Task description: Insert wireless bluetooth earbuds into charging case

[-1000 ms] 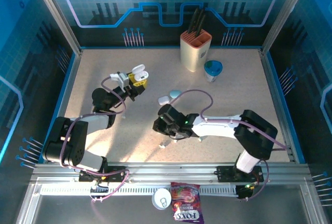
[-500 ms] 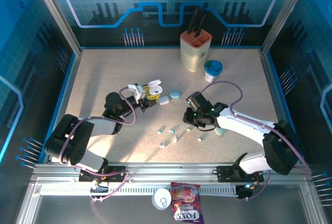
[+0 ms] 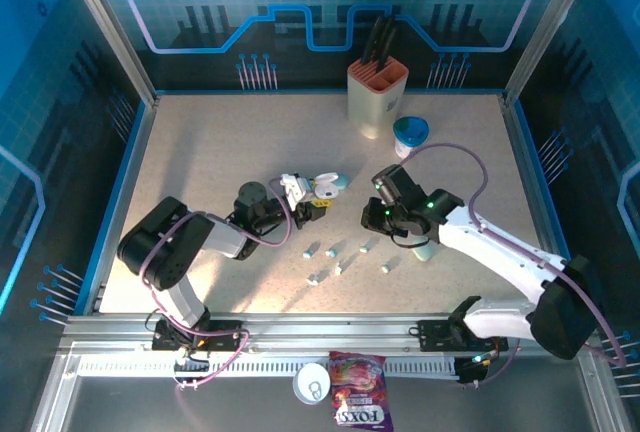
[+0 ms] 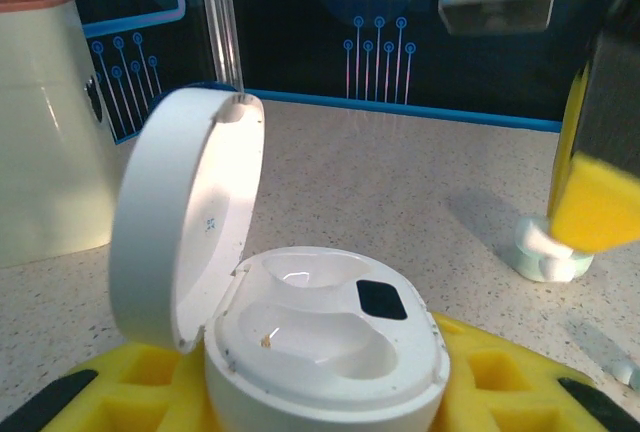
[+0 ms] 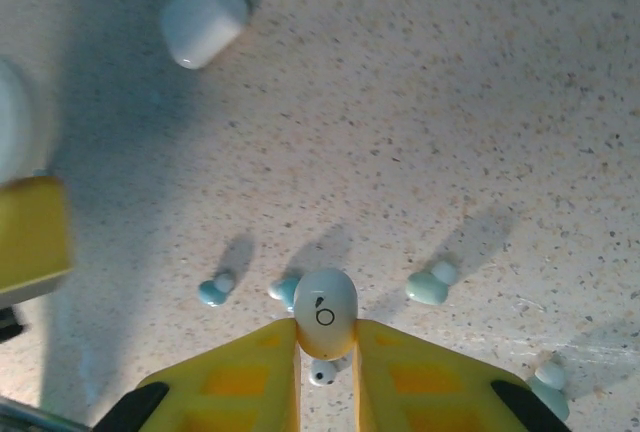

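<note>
Earbud (image 5: 325, 320) (glossy, egg-shaped) sits pinched in right claw (image 5: 325, 340); left claw (image 4: 325, 397) clamps round case (image 4: 320, 337), lid up.

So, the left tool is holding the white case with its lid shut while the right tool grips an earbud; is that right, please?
Not quite: the lid is open, hinged up, as the left wrist view shows. Otherwise yes: the left tool holds the white case and the right tool grips an earbud.
</note>
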Robot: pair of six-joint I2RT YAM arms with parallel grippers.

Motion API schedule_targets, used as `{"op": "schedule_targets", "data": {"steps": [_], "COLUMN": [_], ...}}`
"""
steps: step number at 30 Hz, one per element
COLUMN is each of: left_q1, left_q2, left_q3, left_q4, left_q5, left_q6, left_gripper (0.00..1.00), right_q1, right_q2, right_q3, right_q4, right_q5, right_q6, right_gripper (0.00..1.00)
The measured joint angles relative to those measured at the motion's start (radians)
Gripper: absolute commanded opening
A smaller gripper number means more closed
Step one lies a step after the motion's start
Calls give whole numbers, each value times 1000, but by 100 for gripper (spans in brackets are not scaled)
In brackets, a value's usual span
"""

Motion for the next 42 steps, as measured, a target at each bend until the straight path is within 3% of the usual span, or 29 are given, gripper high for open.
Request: {"op": "schedule_targets", "data": {"steps": [8, 21, 42], "left_q1": [-25, -84, -146], "left_q2": [54, 111, 165], "left_q3": [26, 74, 110], "left_q4": [16, 10, -10], "left_q5": [-30, -48, -55], "left_q6": [16, 53, 90], "left_gripper": [36, 36, 36], "right_q1": [0, 6, 68], "right_q2": [-4, 48, 119], "right_q3": [106, 141, 240], "right_q4": [-140, -247, -154], "right_q5": [54, 136, 104], "right_q6": [-72, -114, -119], "right_gripper": [21, 21, 19]}}
